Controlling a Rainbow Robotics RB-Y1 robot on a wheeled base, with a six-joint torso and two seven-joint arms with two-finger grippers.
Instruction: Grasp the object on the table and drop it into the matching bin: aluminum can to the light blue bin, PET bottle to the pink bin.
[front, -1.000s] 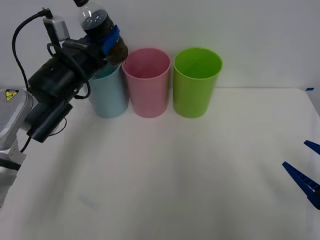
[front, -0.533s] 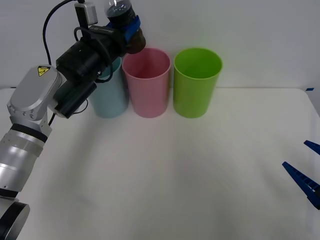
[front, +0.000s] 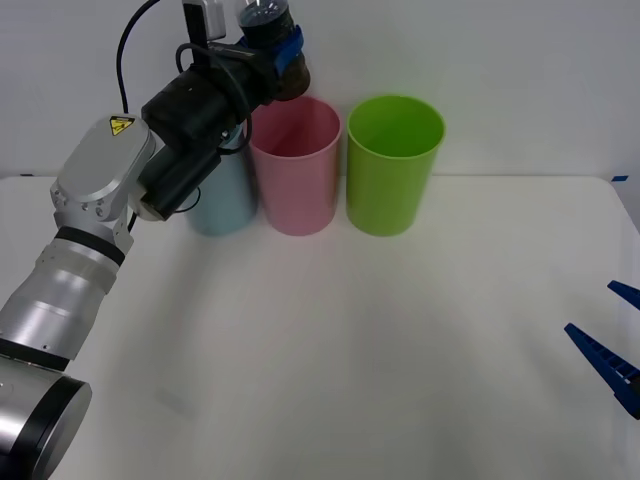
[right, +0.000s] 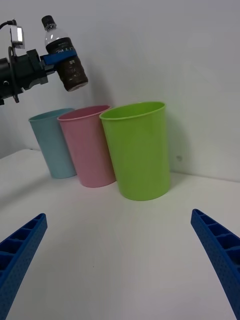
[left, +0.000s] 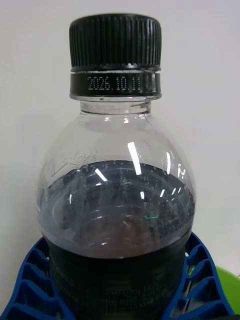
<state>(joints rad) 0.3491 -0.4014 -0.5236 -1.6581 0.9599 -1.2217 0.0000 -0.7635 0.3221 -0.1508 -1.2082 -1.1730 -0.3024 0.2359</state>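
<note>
Since the earlier frames, the left gripper (front: 283, 52) has carried the PET bottle (front: 270, 30) across from above the light blue bin (front: 218, 195) toward the pink bin (front: 295, 165). Its blue fingers (left: 30, 280) are clenched around the bottle's dark label band, cap uppermost and the bottle leaning slightly. The bottle hangs in the air, its base well above the pink bin's rim, over the opening. Judgement: the high carry clears the rims, and gripping at the band leaves the base free to fall straight in. A lime green bin (front: 393, 160) stands beyond the pink one from this gripper. The right gripper (right: 120, 260) waits spread wide, well apart, well above the table (front: 350, 350).
</note>
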